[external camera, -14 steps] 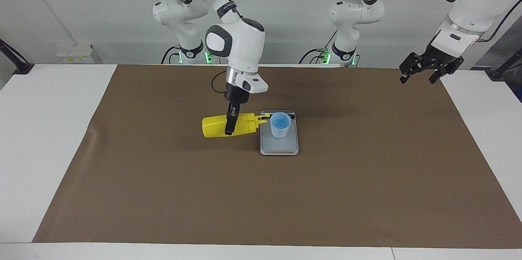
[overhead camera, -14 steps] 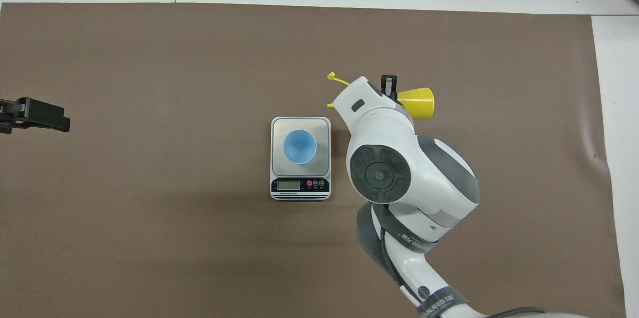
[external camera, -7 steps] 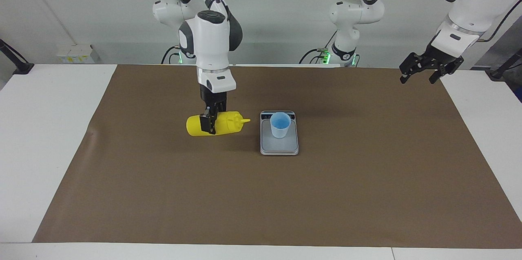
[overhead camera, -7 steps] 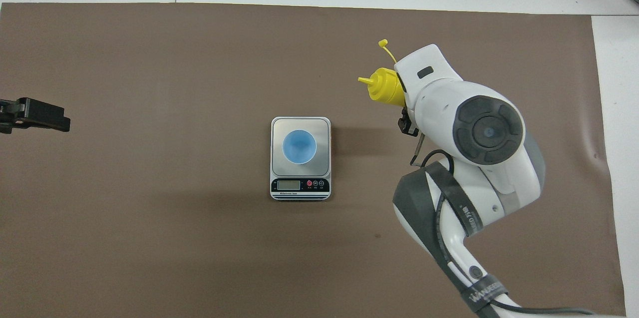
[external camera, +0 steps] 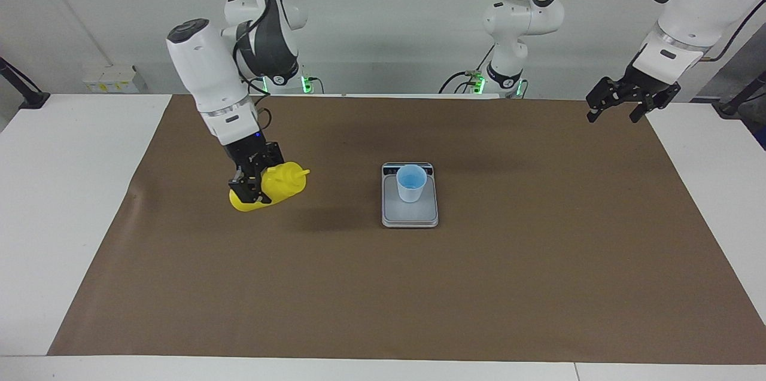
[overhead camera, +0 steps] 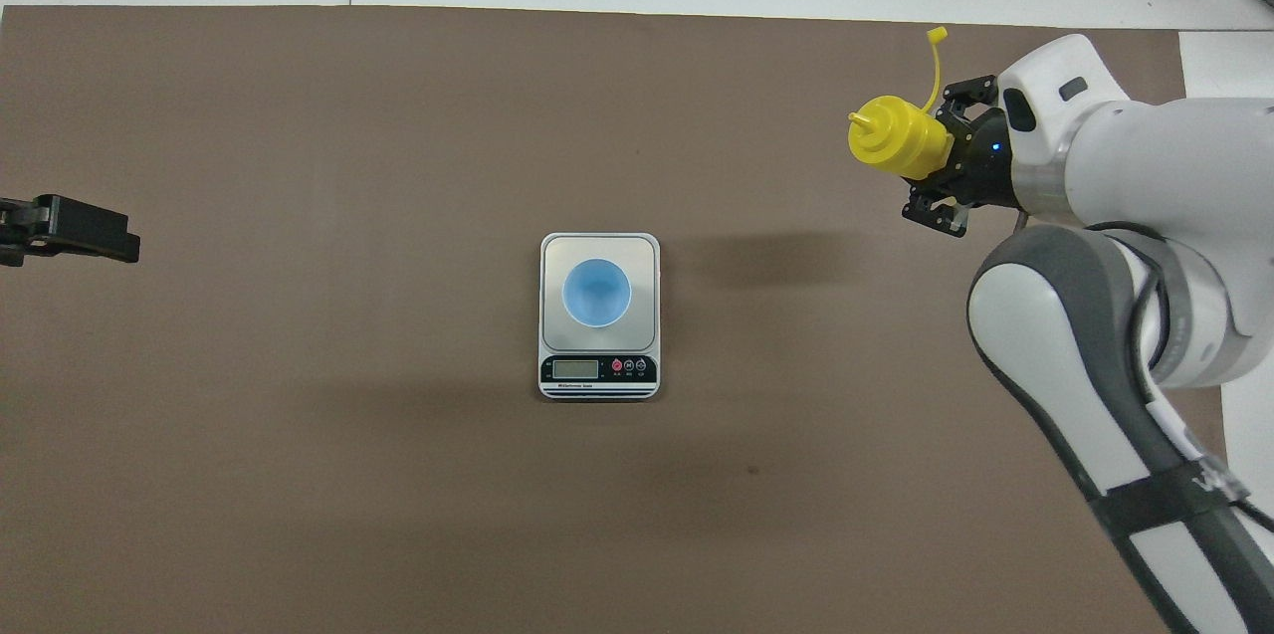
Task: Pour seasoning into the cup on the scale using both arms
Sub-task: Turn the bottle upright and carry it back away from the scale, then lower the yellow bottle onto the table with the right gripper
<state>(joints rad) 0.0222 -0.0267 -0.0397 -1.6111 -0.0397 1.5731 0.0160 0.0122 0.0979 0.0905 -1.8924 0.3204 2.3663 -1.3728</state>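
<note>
Yellow plastic marks the seasoning bottle (external camera: 270, 186), clamped at its body in the right pincer (external camera: 250, 182) above the brown mat (external camera: 383, 285) toward the right arm's end of the bench (external camera: 72, 201). The bottle's long axis is tilted, nozzle toward three o'clock in the facing view and slightly up, base low. The cup (external camera: 411, 183) stands upright on the scale (external camera: 410, 213), well apart at three o'clock from the nozzle. The right arm has moved away from the cup. At the view's right edge, the left pincer (external camera: 622, 107) waits with jaws spread, holding nothing.
</note>
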